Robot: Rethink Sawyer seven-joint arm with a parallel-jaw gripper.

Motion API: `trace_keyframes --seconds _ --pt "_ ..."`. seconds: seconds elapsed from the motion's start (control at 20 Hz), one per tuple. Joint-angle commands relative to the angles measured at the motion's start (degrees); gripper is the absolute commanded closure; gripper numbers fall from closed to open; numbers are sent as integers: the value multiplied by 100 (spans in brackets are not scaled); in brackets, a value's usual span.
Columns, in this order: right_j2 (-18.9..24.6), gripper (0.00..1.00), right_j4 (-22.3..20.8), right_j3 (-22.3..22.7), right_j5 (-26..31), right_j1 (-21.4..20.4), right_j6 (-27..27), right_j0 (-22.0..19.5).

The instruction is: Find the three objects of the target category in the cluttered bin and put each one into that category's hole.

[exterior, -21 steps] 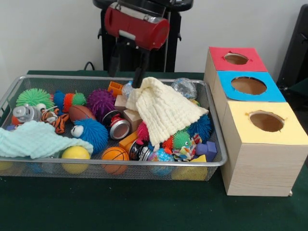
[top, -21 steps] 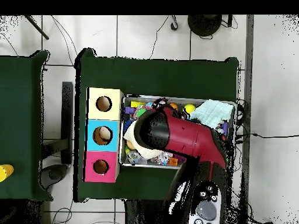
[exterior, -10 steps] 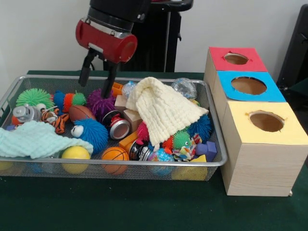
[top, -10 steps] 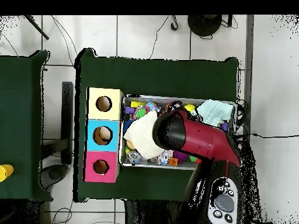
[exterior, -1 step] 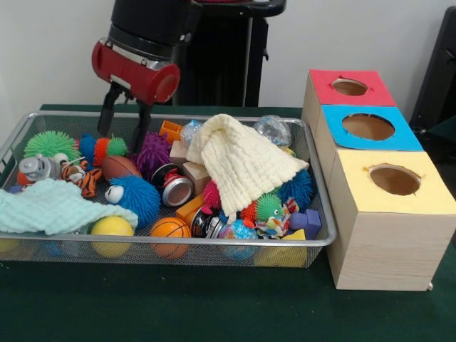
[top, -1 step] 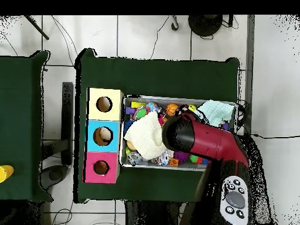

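- Nearest, the bin [exterior, -1 step: 214, 246]: wire mesh, crowded with toys. At its front rim sit a yellow ball [exterior, -1 step: 112, 228], a small basketball [exterior, -1 step: 170, 229] and a mint cloth [exterior, -1 step: 53, 206] draped over whatever lies beneath it.
- Mid-bin: blue spiky ball [exterior, -1 step: 137, 197], a can [exterior, -1 step: 174, 187] on its side, a toy football [exterior, -1 step: 120, 167], and a cream cloth [exterior, -1 step: 242, 160] heaped over the centre-right.
- To the side, just beside the bin: three boxes in a row, yellow-topped box [exterior, -1 step: 392, 192] nearest, then blue [exterior, -1 step: 369, 128], then red [exterior, -1 step: 349, 87], each with a round hole.
- Far side: gripper [exterior, -1 step: 125, 139] hangs over the back-left of the bin, fingers spread apart, nothing between them, tips above and to the left of the purple spiky ball [exterior, -1 step: 149, 151].
- Progress, as I judge it: search stage. Nothing is being carried; many candidates lie in the bin.
- Hard to tell: which category is the target; what the holes contain; what the two cloths hide. In the overhead view the arm [top, -1 step: 205, 140] covers much of the bin's right half.
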Motion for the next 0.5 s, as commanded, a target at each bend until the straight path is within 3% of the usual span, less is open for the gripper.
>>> trace_keyframes --seconds 0.05,0.5 --pt "748 0 -505 394 -596 348 -1 -299" --pt "883 0 -704 360 -868 555 70 -497"
